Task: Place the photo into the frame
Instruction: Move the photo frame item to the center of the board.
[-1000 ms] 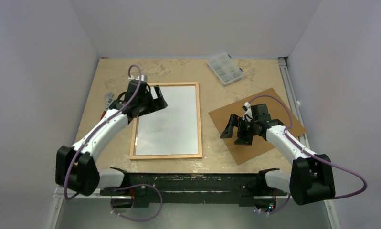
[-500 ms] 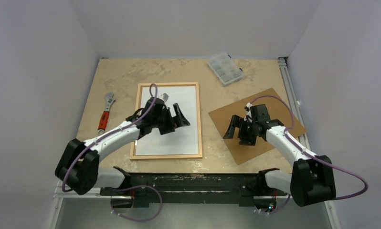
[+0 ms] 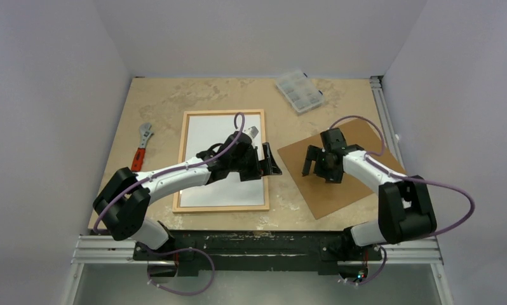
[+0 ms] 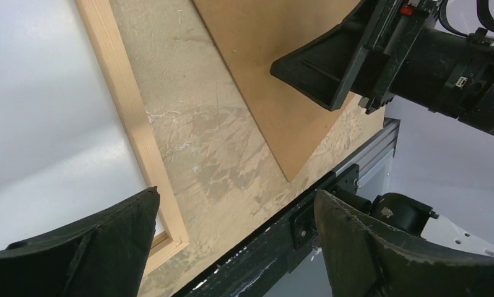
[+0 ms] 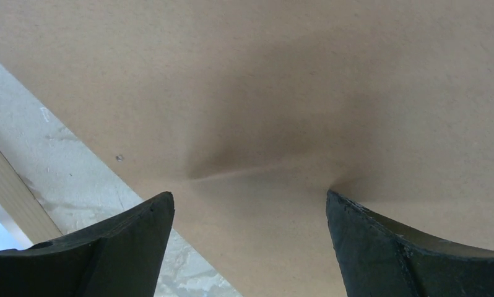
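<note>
My left gripper (image 3: pixel 268 161) hangs over the right rail of the large rectangular frame of thin light wood (image 3: pixel 220 208). Its fingers are spread wide and nothing is between them. My right gripper (image 3: pixel 316 164) is also spread wide and empty. It hovers low over the flat brown board (image 3: pixel 343 190), near that board's left corner.

Inside the frame lies a large white rectangular sheet (image 3: pixel 213 130) that fills the opening from rail to rail. I judge that this is part of the frame and that the brown board is the photo with its plain back upward, but I cannot see the printed side. The white sheet's long axis runs from the near edge of the beige stone-patterned table (image 3: pixel 168 95) toward the far edge, the same as the frame.

From my left fingers the sheet lies just beside and below, to my left. In the left wrist view the rail (image 4: pixel 133 136) passes close by the left fingertip. From my right fingers the sheet is well apart, across a strip of bare table. But the right arm is clearly the nearer one to the photo.

The board lies to the right of the frame and is turned at an angle to it. I think the next move must bring it over and square it with the rails.
</note>
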`<state>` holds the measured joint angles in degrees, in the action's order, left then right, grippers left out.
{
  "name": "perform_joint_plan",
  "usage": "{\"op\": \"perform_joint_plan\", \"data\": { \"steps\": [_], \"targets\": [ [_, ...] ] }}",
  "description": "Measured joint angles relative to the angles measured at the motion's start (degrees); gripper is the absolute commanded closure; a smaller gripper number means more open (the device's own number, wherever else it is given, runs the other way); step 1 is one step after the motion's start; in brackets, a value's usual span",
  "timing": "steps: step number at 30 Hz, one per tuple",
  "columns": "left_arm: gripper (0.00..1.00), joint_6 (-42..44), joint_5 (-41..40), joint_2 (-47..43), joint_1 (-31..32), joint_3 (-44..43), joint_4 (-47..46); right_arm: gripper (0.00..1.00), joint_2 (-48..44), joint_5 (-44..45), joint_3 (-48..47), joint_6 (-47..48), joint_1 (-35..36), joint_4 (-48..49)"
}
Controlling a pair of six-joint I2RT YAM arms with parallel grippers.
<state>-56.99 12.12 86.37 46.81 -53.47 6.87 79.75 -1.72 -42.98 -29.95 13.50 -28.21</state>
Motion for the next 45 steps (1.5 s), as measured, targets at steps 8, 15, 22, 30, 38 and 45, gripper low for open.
{"op": "perform_joint_plan", "data": {
  "steps": [8,15,22,30,38,45],
  "targets": [
    [0.08,0.13,-3.63,-1.73,0.09,-0.02,3.17,0.09,4.35,3.52,-2.62,-0.04,8.17,1.57],
    [0.08,3.28,-7.45,-3.17,0.09,-3.48,9.33,0.07,0.11,2.25,1.79,-0.11,8.52,6.05],
    [0.03,11.19,-9.66,4.76,0.09,-18.71,15.3,0.03,-9.09,-4.96,6.1,-4.87,9.66,1.73],
    [0.0,21.2,-10.03,24.92,0.09,-45.18,25.59,0.02,-18.93,-6.95,6.38,-8.83,5.79,-6.84],
    [0.0,26.43,-8.11,40.33,-0.55,-60.37,32.44,0.02,-23.19,-8.26,7.72,-10.08,-4.02,-15.72],
    [0.0,25.94,-3.04,47.3,-3.69,-63.76,32.79,0.01,-23.19,-5.35,7.58,-12.87,-4.96,-24.02]
  ]
}}
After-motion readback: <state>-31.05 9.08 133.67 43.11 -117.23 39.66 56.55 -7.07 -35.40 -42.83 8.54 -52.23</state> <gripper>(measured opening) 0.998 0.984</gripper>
